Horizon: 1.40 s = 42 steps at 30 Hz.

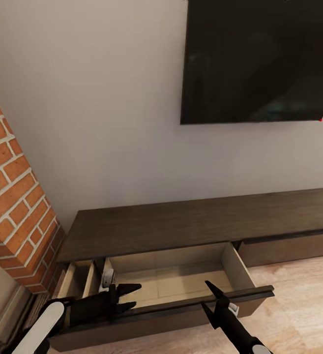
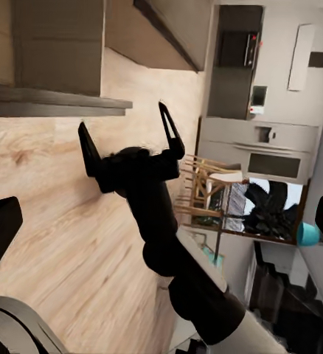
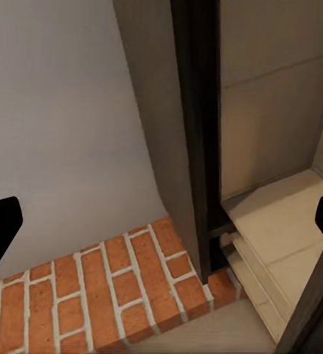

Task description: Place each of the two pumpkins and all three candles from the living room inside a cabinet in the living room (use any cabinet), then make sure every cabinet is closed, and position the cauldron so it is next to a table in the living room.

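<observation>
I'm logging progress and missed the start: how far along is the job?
Done: a cabinet drawer stands open, its visible pale interior bare. In hand: nothing; left pincer and right pincer hover open over it. Left, as far as visible: all five items stowed, drawers shut, cauldron placed.

Head camera looks down at the open cabinet (image 1: 181,275); both wrist cameras sit close beside it.

Both arms reach forward and low. The left gripper (image 1: 129,296) has its jaws spread apart, and the right gripper (image 1: 208,295) also holds nothing.
</observation>
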### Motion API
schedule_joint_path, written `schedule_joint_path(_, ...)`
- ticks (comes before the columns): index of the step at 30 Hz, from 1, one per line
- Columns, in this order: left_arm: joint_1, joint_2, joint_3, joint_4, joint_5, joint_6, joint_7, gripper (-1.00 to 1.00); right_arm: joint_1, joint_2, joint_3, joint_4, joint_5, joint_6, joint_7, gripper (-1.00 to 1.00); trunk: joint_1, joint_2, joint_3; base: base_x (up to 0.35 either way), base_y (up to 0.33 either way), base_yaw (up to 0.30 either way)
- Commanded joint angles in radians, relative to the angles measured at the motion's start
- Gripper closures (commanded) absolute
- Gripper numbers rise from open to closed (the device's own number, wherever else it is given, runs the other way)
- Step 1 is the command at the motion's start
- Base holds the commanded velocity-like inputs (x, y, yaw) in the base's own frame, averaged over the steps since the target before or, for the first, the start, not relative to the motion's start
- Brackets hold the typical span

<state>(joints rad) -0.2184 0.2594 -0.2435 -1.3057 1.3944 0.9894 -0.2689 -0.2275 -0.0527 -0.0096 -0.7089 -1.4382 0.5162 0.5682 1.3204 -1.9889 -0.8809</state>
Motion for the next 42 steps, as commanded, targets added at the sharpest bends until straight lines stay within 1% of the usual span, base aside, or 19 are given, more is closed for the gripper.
schedule_joint_path(1, -0.006, 0.002, 0.005, 0.000, -0.009, 0.000, -0.009, -1.00, -0.001, -0.001, -0.001, 0.000, -0.007, 0.009, -0.001, -1.00, -0.004, 0.007, 0.002, 0.000, 0.000, 0.000)
schedule_joint_path(4, -0.039, 0.014, 0.024, -0.001, -0.007, 0.002, -0.009, -1.00, -0.001, -0.019, -0.001, -0.002, -0.013, 0.012, -0.018, -1.00, -0.016, 0.028, 0.012, 0.000, 0.000, 0.000)
schedule_joint_path(5, -0.046, 0.025, 0.028, -0.001, -0.006, 0.002, -0.009, -1.00, -0.001, -0.030, -0.001, -0.005, -0.027, 0.016, -0.033, -1.00, -0.019, 0.035, 0.015, 0.000, 0.000, 0.000)
schedule_joint_path(8, -0.054, 0.042, 0.031, 0.002, -0.007, 0.003, -0.009, -1.00, -0.001, -0.045, 0.000, -0.009, -0.054, 0.045, -0.047, -1.00, -0.031, 0.056, 0.024, 0.000, 0.000, 0.000)
schedule_joint_path(10, -0.055, 0.051, 0.033, 0.002, -0.008, 0.003, -0.009, -1.00, -0.002, -0.054, 0.001, -0.010, -0.058, 0.062, -0.049, -1.00, -0.039, 0.070, 0.031, 0.000, 0.000, 0.000)
schedule_joint_path(11, -0.056, 0.063, 0.034, 0.002, -0.007, 0.003, -0.009, -1.00, -0.008, -0.062, 0.002, -0.011, -0.056, 0.073, -0.051, -1.00, -0.042, 0.077, 0.034, 0.000, 0.000, 0.000)
schedule_joint_path(17, -0.056, 0.096, 0.060, 0.001, -0.005, 0.003, -0.009, -1.00, -0.035, -0.072, 0.013, -0.013, -0.042, 0.085, -0.049, -1.00, -0.065, 0.119, 0.053, 0.000, 0.000, 0.000)
schedule_joint_path(20, -0.056, 0.104, 0.070, 0.000, -0.005, 0.003, -0.009, -1.00, -0.041, -0.072, 0.017, -0.017, 0.006, 0.086, -0.047, -1.00, -0.077, 0.140, 0.062, 0.000, 0.000, 0.000)
schedule_joint_path(21, -0.056, 0.105, 0.070, 0.000, -0.006, 0.003, -0.009, -1.00, -0.042, -0.073, 0.017, -0.019, 0.014, 0.086, -0.047, -1.00, -0.081, 0.147, 0.065, 0.000, 0.000, 0.000)
schedule_joint_path(25, -0.056, 0.107, 0.072, -0.001, -0.007, 0.004, -0.008, -1.00, -0.050, -0.072, 0.020, -0.050, 0.074, 0.087, -0.051, -1.00, -0.096, 0.175, 0.078, 0.000, 0.000, 0.000)
schedule_joint_path(26, -0.056, 0.108, 0.072, -0.001, -0.007, 0.004, -0.008, -1.00, -0.053, -0.072, 0.020, -0.068, 0.120, 0.089, -0.066, -1.00, -0.100, 0.182, 0.081, 0.000, 0.000, 0.000)
schedule_joint_path(27, -0.056, 0.109, 0.072, -0.001, -0.008, 0.004, -0.008, -1.00, -0.055, -0.072, 0.020, -0.074, 0.138, 0.090, -0.076, -1.00, -0.104, 0.189, 0.084, 0.000, 0.000, 0.000)
schedule_joint_path(29, -0.056, 0.115, 0.071, -0.002, -0.009, 0.005, -0.007, -1.00, -0.074, -0.070, 0.020, -0.097, 0.203, 0.102, -0.147, -1.00, -0.111, 0.203, 0.090, 0.000, 0.000, 0.000)
schedule_joint_path(30, -0.056, 0.117, 0.071, -0.002, -0.010, 0.005, -0.007, -1.00, -0.079, -0.069, 0.020, -0.101, 0.216, 0.109, -0.170, -1.00, -0.115, 0.210, 0.093, 0.000, 0.000, 0.000)
schedule_joint_path(33, -0.056, 0.122, 0.069, -0.003, -0.016, 0.005, -0.006, -1.00, -0.119, -0.065, 0.024, -0.115, 0.267, 0.168, -0.334, -1.00, -0.127, 0.231, 0.103, 0.000, 0.000, 0.000)
schedule_joint_path(34, -0.056, 0.123, 0.069, -0.003, -0.018, 0.005, -0.004, -1.00, -0.135, -0.064, 0.034, -0.123, 0.281, 0.187, -0.394, -1.00, -0.131, 0.238, 0.106, 0.000, 0.000, 0.000)
schedule_joint_path(36, -0.056, 0.123, 0.069, -0.004, -0.020, 0.005, 0.014, -1.00, -0.156, -0.062, 0.075, -0.148, 0.312, 0.205, -0.515, -1.00, -0.138, 0.252, 0.112, 0.000, 0.000, 0.000)
schedule_joint_path(38, -0.056, 0.123, 0.069, -0.010, -0.019, 0.005, 0.045, -1.00, -0.164, -0.061, 0.100, -0.174, 0.325, 0.209, -0.577, -1.00, -0.146, 0.266, 0.118, 0.000, 0.000, 0.000)
schedule_joint_path(42, -0.056, 0.120, 0.067, -0.052, -0.013, 0.005, 0.122, -1.00, -0.170, -0.059, 0.124, -0.202, 0.339, 0.212, -0.635, -1.00, -0.161, 0.294, 0.131, 0.000, 0.000, 0.000)
